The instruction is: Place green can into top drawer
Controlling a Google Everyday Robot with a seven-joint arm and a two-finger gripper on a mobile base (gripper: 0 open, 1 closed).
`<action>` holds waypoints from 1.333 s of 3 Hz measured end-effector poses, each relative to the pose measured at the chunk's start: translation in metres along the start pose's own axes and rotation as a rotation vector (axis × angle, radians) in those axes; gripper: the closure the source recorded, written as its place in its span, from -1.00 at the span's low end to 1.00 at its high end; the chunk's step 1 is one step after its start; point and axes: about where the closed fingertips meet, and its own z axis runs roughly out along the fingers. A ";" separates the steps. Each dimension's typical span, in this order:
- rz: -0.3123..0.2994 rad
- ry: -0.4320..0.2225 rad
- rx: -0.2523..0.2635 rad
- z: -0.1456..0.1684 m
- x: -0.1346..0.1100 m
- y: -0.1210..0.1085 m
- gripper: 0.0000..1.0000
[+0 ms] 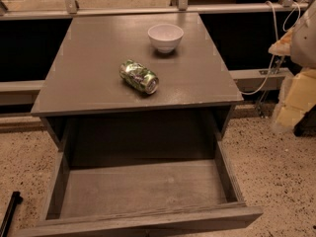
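- Speckled floor (281, 181) runs around a grey-brown bench (89, 58), with a pale rail (128, 10) crossing behind it and dark panels below the rail.
- At the right edge of the view hangs the gripper (299, 98), a blurred pale-yellow shape under a white arm part, off the bench and over the floor.
- Whether the gripper is wide or narrow cannot be told. It touches nothing on the bench.
- Well apart from the gripper, leftward across the view and a little farther back, the green can (139, 76) lies on its side on the bench top.
- The can is set slantwise, one silver end turned toward the front right and near the bench's front edge.
- A white bowl (165, 37) stands upright farther back than the can, also well to the left of the gripper. Bowl and can do not touch.
- Below the bench top, lower and leftward from the gripper, the top drawer (143, 189) is pulled out, its flat wooden bottom showing between low side walls, its thick front panel nearest the camera.
- A white cable (269, 68) loops down just beside the gripper, between it and the bench.
- Farthest from the gripper, a thin black rod (11, 214) rests at the lower left corner, beside the drawer's front.
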 end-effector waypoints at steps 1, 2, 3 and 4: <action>-0.013 -0.011 0.003 0.006 -0.011 -0.005 -1.00; -0.068 -0.040 -0.015 0.038 -0.053 -0.022 -1.00; -0.108 -0.069 -0.035 0.077 -0.110 -0.040 -1.00; -0.130 -0.092 -0.056 0.106 -0.166 -0.051 -1.00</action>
